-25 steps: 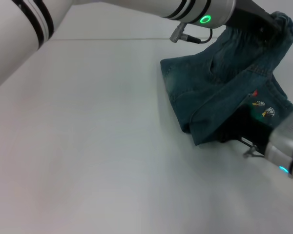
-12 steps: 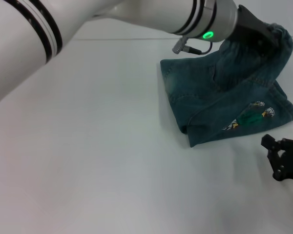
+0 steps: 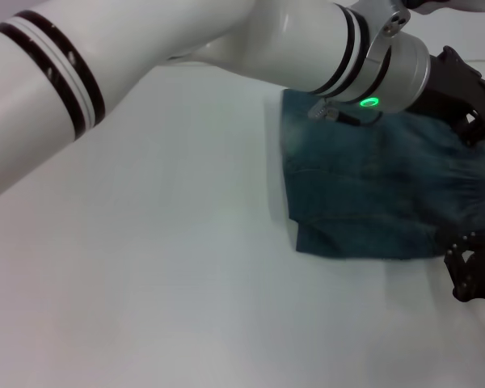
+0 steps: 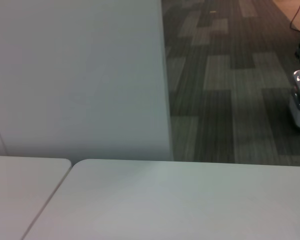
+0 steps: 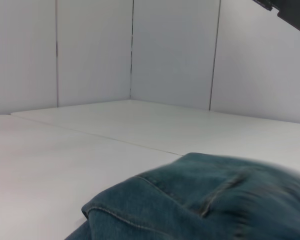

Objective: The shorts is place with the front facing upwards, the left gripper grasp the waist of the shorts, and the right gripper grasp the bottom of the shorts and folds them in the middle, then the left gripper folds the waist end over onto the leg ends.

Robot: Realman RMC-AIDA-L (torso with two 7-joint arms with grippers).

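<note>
Blue-green denim shorts; white table; black left tool.

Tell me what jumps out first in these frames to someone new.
The big white left arm sweeps across the top of the head view, its left end effector over the far right part of the shorts. The shorts lie folded in a flat blue-green rectangle on the white table. The right end effector sits at the right edge of that view, near the shorts' front corner.

Blue-green denim shorts — folded, lying flat on white table, far right side.
</note>
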